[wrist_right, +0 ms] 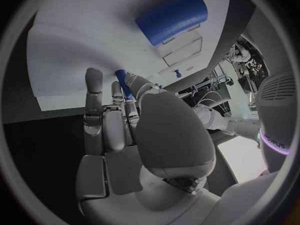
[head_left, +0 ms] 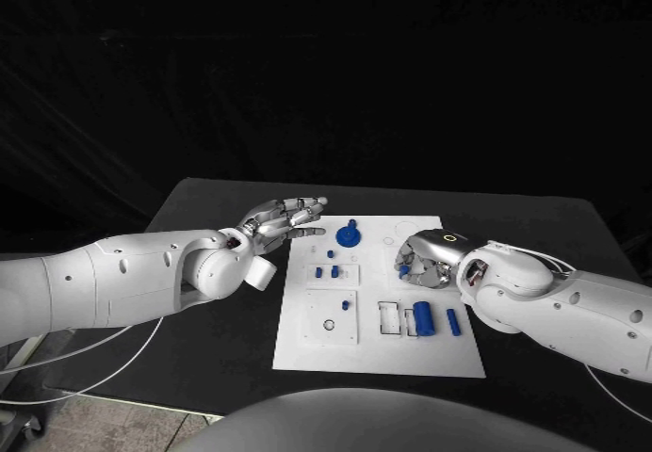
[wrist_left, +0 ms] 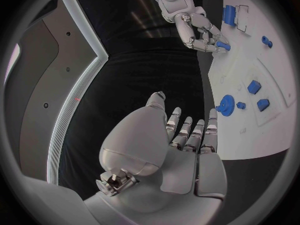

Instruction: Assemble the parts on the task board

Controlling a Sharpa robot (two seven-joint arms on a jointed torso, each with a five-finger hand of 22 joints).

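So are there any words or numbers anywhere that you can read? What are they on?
There is one marking: small dark lettering on the robot's casing by the purple light in the right wrist view. It is too small and bent to read in full.
None on the task board, the blue parts or the hands.

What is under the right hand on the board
The right hand hovers over the board, pinching a small blue peg in its fingertips. White board surface lies below the fingers. The patch of board directly beneath the palm is covered, so any slot there cannot be seen.
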